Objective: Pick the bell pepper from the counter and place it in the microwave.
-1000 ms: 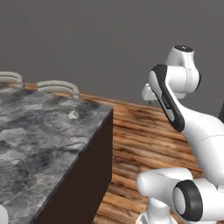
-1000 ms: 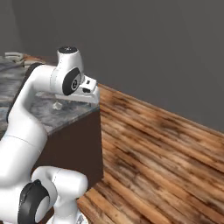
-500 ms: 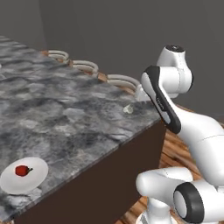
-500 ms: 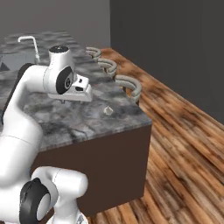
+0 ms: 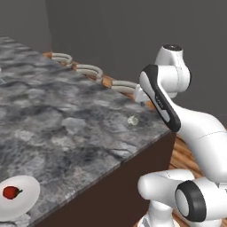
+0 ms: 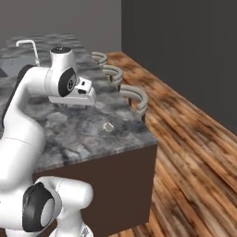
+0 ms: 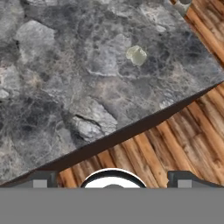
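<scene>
We see the bell pepper lying on a white plate at the near left corner of the counter in the left base view, small and red with a dark stem spot, well apart from the arm. The counter is grey mottled stone over a dark brown base, and its corner juts toward the wooden floor. Our gripper hangs above that corner, looking down past the stone edge; in the hand view the two dark finger tips sit far apart at the bottom, so the jaws stand wide and hold nothing. A small pale object rests on the stone near the corner, and we see the same pale bit in the left base view and in the right base view; we cannot tell what it is. Along the far edge of the counter a row of curved grey stool backs stands beside the stone, also seen in the right base view. In the right base view a thin faucet rises at the far end of the counter, behind the arm's shoulder. The arm bends over the counter's edge, with the hand held over the stone, not touching it.
</scene>
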Motion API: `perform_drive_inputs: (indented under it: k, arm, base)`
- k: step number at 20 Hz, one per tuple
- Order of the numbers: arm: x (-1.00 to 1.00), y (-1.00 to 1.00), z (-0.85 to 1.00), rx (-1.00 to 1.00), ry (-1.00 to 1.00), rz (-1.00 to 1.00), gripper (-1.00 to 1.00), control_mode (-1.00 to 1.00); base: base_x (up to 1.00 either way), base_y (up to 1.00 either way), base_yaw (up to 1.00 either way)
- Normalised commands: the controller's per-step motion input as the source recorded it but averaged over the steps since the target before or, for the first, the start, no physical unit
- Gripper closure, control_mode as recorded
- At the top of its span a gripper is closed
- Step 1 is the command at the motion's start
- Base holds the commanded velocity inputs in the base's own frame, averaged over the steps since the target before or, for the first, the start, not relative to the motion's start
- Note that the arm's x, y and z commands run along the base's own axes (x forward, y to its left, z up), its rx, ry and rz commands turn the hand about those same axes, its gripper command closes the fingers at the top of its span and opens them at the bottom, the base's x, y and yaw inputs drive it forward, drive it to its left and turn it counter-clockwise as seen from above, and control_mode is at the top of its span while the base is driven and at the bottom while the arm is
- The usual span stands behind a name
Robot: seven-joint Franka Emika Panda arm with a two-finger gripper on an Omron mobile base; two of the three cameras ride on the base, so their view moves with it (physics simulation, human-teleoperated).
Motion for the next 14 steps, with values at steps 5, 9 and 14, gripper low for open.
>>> perform_drive_inputs:
  k: [5, 9, 14]
  arm:
    - [0.0, 0.0, 0.0, 0.0, 0.0, 0.0, -1.0, 1.0]
    - [0.0, 0.0, 0.0, 0.0, 0.0, 0.0, -1.0, 1.0]
    - [0.0, 0.0, 0.0, 0.0, 0.0, 0.0, -1.0, 1.0]
  base:
    - [0.25, 0.01, 0.23]
    - [0.0, 0.02, 0.68]
    - [-0.01, 0.0, 0.92]
